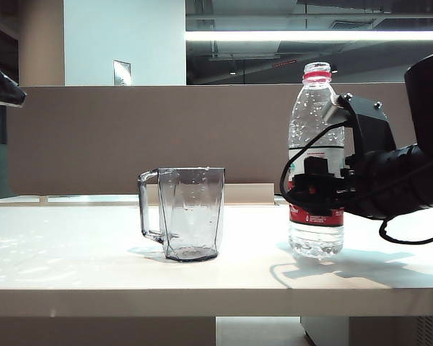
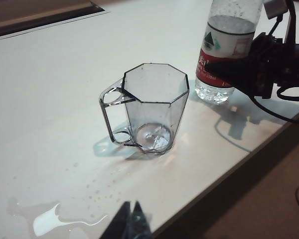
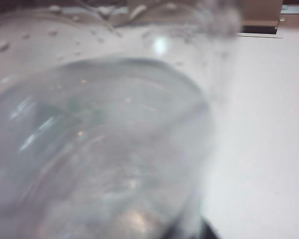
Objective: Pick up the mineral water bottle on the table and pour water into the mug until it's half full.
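Found the fingers [image 1: 307, 189] of the right gripper [image 1: 321, 189] in the exterior view set on both sides of the mineral water bottle [image 1: 314, 115], level with its white-and-red label. Could not tell whether clamped on the plastic or only close beside it. Saw the bottle upright on the table [image 1: 72, 252], at 3 o'clock from the mug [image 1: 191, 213] and well apart from it, with water [image 1: 316, 241] in its lower part and droplets inside the clear wall above. Noted the mug upright, handle toward 9 o'clock, nothing visible in it. Noted the brown partition panel [image 1: 79, 137] behind both, and a black cable [image 1: 289, 173] looping beside the bottle.

From the left wrist view, made out the left gripper [image 2: 131, 224] only as dark tips at the picture's edge above the table [image 2: 40, 99] (too little showing to call them apart or together). Saw the mug [image 2: 154, 99] well apart from those tips, a puddle [image 2: 55, 221] and scattered drops lying between. Saw the bottle [image 2: 229, 30] past the mug, the right gripper [image 2: 239, 74] against its label.

In the right wrist view, found the bottle [image 3: 99, 149] blurred and filling most of the picture, white table [image 3: 269, 124] beside it.
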Robot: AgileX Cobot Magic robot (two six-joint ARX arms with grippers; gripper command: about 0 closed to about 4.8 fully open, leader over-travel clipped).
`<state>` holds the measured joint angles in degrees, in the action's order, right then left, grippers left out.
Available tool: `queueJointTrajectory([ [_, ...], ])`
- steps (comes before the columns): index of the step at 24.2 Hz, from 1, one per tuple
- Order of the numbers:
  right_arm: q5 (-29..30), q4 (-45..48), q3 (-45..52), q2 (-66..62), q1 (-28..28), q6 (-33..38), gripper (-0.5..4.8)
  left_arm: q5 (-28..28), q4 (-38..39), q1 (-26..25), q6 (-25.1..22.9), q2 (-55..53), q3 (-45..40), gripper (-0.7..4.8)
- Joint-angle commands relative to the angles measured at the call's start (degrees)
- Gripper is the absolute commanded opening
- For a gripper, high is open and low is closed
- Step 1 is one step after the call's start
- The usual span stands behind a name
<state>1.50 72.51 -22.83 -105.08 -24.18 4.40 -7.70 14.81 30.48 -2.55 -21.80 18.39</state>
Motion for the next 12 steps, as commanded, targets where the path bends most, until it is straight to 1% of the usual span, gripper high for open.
queueJointTrajectory([
  [1, -0.44, -0.28, -0.35, 0.09, -0.04, -1.05, 2.06, -0.02, -0.55, 0.00, 0.17, 0.04, 0.15, -0.01],
  [5, -0.04, -0.81, -0.33, 0.55, -0.04, -6.58, 2.06, -0.02, -0.57, 0.00, 0.17, 0.07, 0.15, -0.01],
  [8, -0.22, -3.13, -0.39, 2.58, -0.04, -10.43, 2.07, -0.02, -0.57, 0.00, 0.17, 0.09, 0.15, -0.01],
  [10, -0.52, -7.52, -1.07, 4.87, -0.04, -13.20, 2.07, -0.02, -0.55, 0.00, 0.17, 0.09, 0.15, -0.01],
  [12, -3.50, -20.41, -4.33, 9.64, -0.07, -21.42, 2.08, -0.02, -0.55, 0.00, 0.17, 0.09, 0.15, -0.01],
])
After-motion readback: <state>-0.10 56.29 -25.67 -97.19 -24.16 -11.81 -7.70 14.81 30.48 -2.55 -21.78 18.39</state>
